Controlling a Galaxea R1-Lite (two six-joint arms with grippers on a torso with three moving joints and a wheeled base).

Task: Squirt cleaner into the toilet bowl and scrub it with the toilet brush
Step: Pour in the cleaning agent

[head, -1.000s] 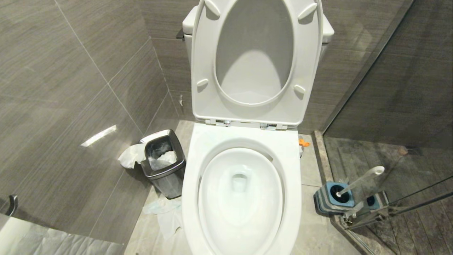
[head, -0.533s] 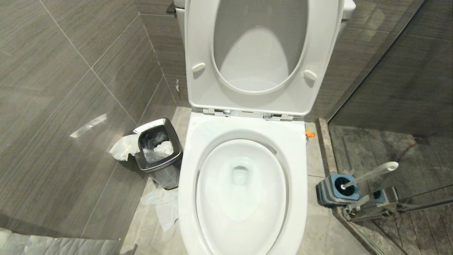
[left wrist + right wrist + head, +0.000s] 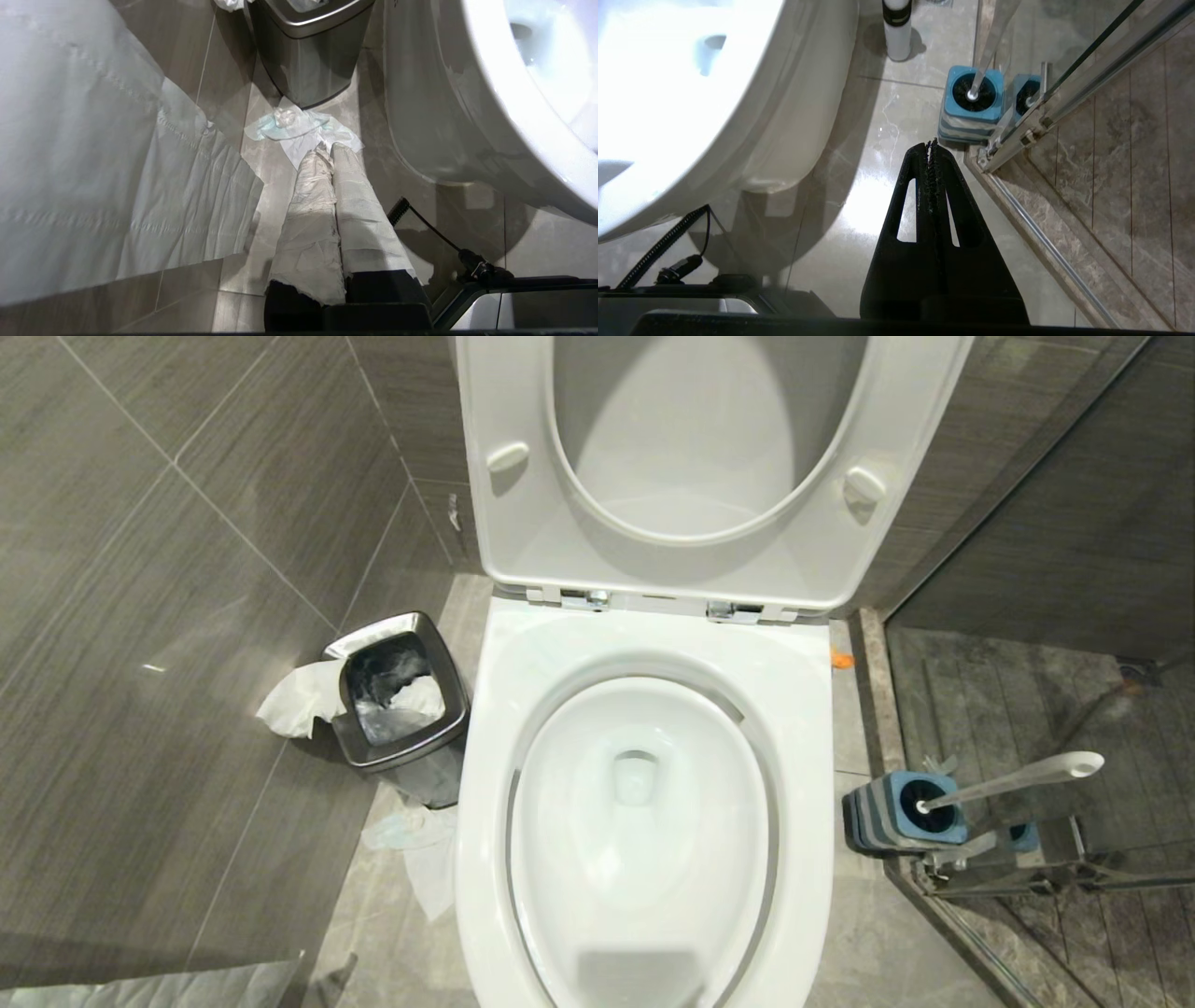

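The robot's view tips further down over the toilet bowl (image 3: pixel 644 821), seat raised, so the tank slides out of sight above and the basin fills the scene; nothing in the room itself has moved. Both arms hang parked low, the paper-wrapped left gripper (image 3: pixel 329 151) and the black right gripper (image 3: pixel 930 145) clenched on nothing. The toilet brush (image 3: pixel 1013 779) waits in its blue-topped holder (image 3: pixel 896 814) right of the bowl, water untinted: the job looks unstarted.

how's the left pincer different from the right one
The left pincer has fingers wrapped in pale tape and hangs over tissue by the bin. The right pincer has bare black fingers and hangs over bare floor near the brush holder. Both are shut and empty.
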